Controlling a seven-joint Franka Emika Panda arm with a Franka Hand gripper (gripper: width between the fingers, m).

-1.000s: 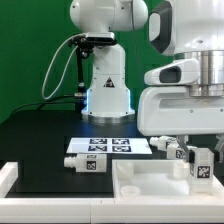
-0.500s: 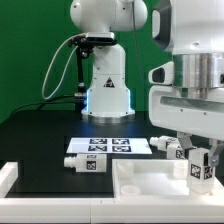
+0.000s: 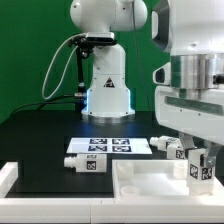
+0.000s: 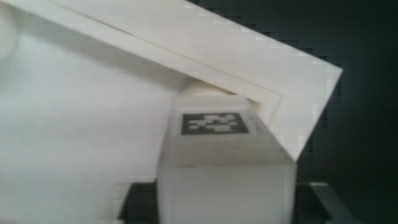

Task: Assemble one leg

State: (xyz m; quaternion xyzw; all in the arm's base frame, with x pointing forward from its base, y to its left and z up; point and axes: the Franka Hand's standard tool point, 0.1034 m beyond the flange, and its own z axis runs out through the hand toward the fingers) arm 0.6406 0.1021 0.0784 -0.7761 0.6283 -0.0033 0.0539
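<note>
Item: one leg — white, tagged, upright at the exterior view's right, over the near white tray. Hand: pinching the leg, seen in the wrist view gripped near its top. Loose legs: one in front of the marker board, others to its right.

Risk — the leg may slip or tilt in the grip and catch the tray's corner wall.

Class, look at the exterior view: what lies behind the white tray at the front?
Behind the tray lie the marker board and a loose tagged leg on the black table. The gripper covers the ground behind the tray's right end.
</note>
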